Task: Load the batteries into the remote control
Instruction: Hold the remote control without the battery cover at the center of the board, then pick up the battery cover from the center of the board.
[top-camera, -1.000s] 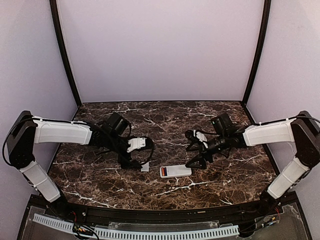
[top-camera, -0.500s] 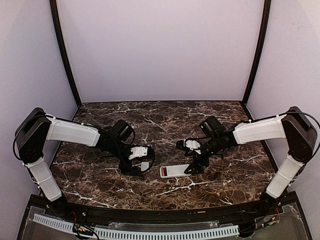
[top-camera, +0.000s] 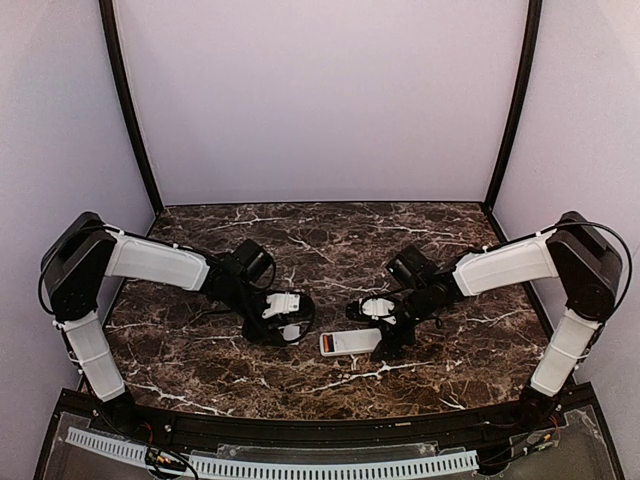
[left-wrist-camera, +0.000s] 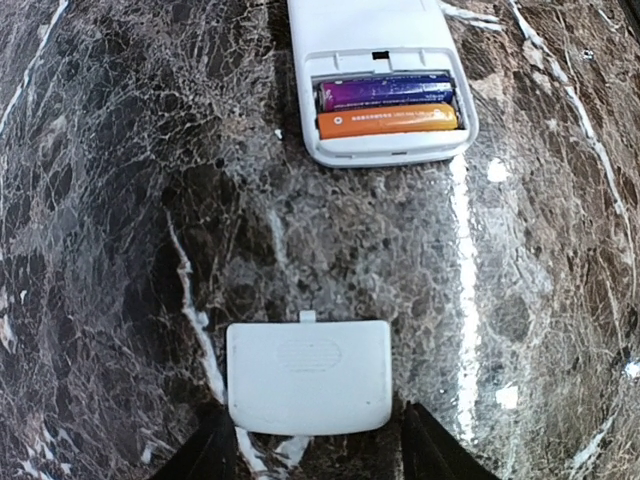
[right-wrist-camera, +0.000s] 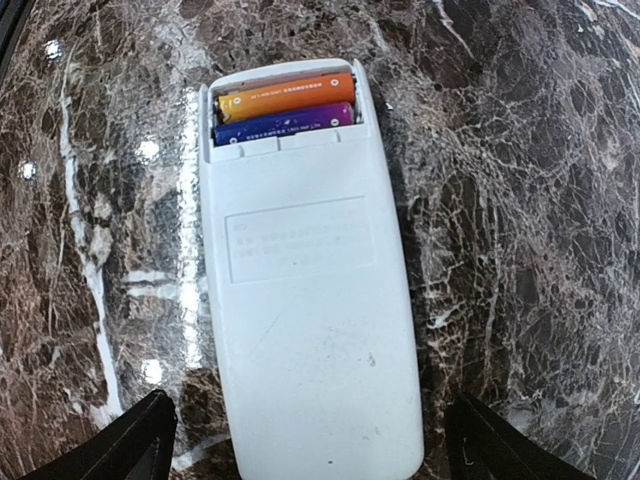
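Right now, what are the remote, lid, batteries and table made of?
Remote: likely white plastic, matte, with moulded edges. Lid: same matte white plastic, with a moulded tab. Batteries: probably metal in shiny printed wrappers, one orange, one purple-blue. Table: dark marble look with white veins, glossy since lights reflect; real stone or a print, I cannot tell.
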